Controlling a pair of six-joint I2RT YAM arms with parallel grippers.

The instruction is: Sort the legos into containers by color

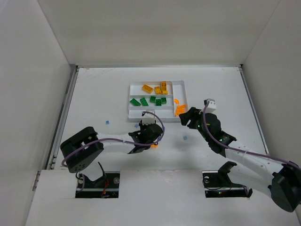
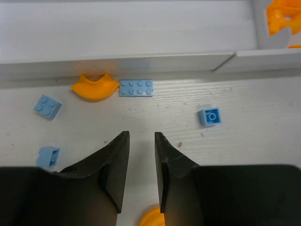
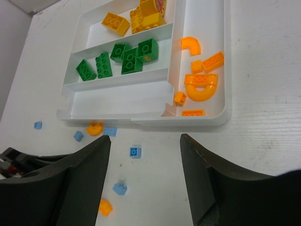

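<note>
**Left hand** (image 2: 140,136): my fingers stand close together with only a slim gap, over the desk (image 2: 244,155). A small orange piece (image 2: 153,217) shows low in that gap, back toward the palm. I cannot tell whether it is clamped or merely lying beneath.

**Right hand** (image 3: 145,139): fingers wide apart, holding nothing, poised over the desk just off the near wall of the tray (image 3: 225,70).

**Sorting status:** yellow bricks (image 3: 115,22) lie in the far slot, green bricks (image 3: 129,56) in the middle slot, and orange pieces (image 3: 201,87) in the narrow vertical slot. The near long slot (image 3: 117,99) is bare. In front of the tray an orange arch (image 2: 95,87) sits tight against the wall, a light blue plate (image 2: 136,88) touches it, and light blue bricks (image 2: 209,116) lie scattered nearby.

**Risks noted:**
1. A piece seated that far back gives a poor hold. It may drop on the lift, or I may rise with nothing.
2. The arch leaves no room for a finger on its far side. Descending there would likely strike the wall and shove the tray, jolting what is sorted.
3. Closing on the arch or the plate could drag or flick the other.
4. Both hands serve the same strip before the tray, so reaching together invites a collision.
</note>
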